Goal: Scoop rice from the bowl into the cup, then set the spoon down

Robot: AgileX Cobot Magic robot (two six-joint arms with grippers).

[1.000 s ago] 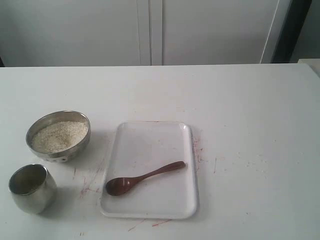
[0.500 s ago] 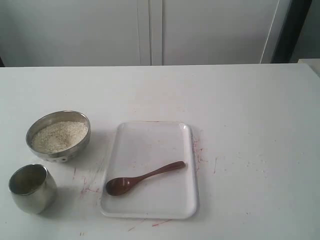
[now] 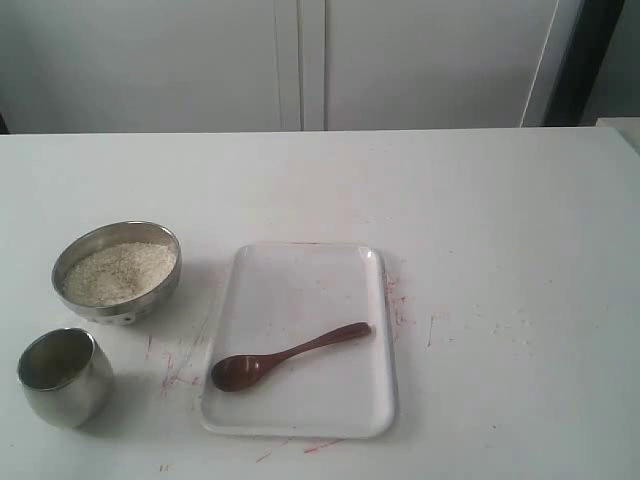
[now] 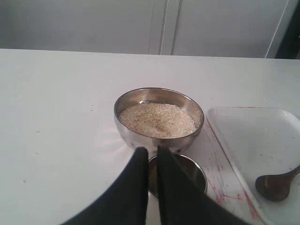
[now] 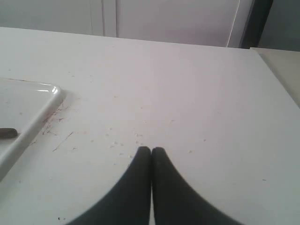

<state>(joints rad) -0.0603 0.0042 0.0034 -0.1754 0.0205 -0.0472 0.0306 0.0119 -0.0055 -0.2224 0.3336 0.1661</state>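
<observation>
Left tool [image 4: 151,151] sits slightly open, right tool [image 5: 151,150] closed, both empty; spoon [image 3: 300,348] lies on tray [image 3: 300,275]

No writing, label, brand, number or sign can be read in any view. The steel bowl [image 3: 140,305] at the left of the exterior view, the cup [image 3: 70,400] in its lower left, and the spoon [image 3: 290,352] and white tray [image 3: 300,290] in its lower middle all show plain surfaces. The thin red marks [image 3: 178,380] on the table [image 3: 500,200] beside the tray are only scratches and form no letter or figure.
</observation>
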